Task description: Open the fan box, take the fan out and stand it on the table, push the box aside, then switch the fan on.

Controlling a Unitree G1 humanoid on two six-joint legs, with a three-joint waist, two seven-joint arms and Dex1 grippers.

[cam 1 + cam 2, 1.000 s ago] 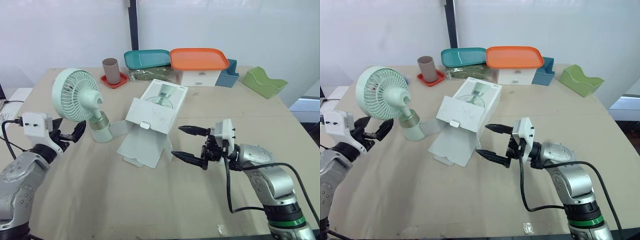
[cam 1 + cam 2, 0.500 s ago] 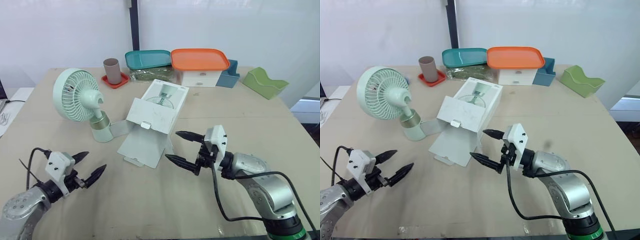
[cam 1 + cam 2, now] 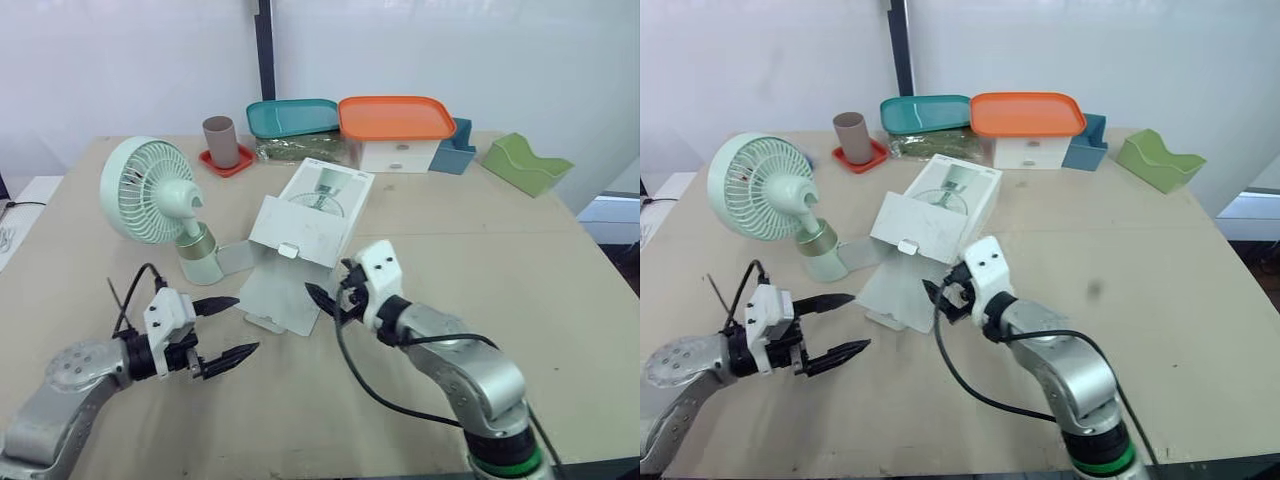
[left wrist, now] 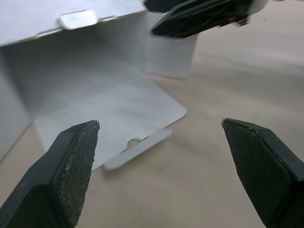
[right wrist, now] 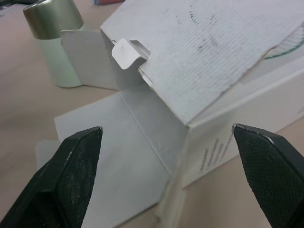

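Fan [image 3: 150,190] stood upright at the left of the counter [image 3: 560,290], out of its carton, with the grille tilted on its neck. Its base [image 3: 200,262] sat just beside the carton's side flap [image 3: 232,257]; I could not tell whether they touched.

Left tool [image 3: 248,322] hovered low in front of the fan. Its fingers were spread wide with nothing between them, and they aimed toward the carton's bottom flap [image 3: 290,290].

Fan box [image 3: 312,215] lay mid-counter on its side, mouth open toward the robot and flaps splayed on the surface.

Right tool [image 5: 166,127] was at the open mouth. Its fingers were also spread wide and gripped nothing, one to either side of the carton's near corner. The two tools were near one another.

Beyond these, along the far edge, were a cup [image 3: 220,140] on a red coaster, a teal tray [image 3: 293,117], an orange-lidded container [image 3: 397,118] and a green holder [image 3: 527,162].

Judgement: unboxing looked done, with pushing the carton aside next and the switch after that.

Hazards:
- A shove leftward would drive the side flap into the fan's base. The fan looked top-heavy and could tip or skid.
- A finger catching a loose flap could swivel the light carton rather than slide it.
- A push toward the far edge could carry it into the trays.
- With both tools converging on one flap, the fingers could clash.
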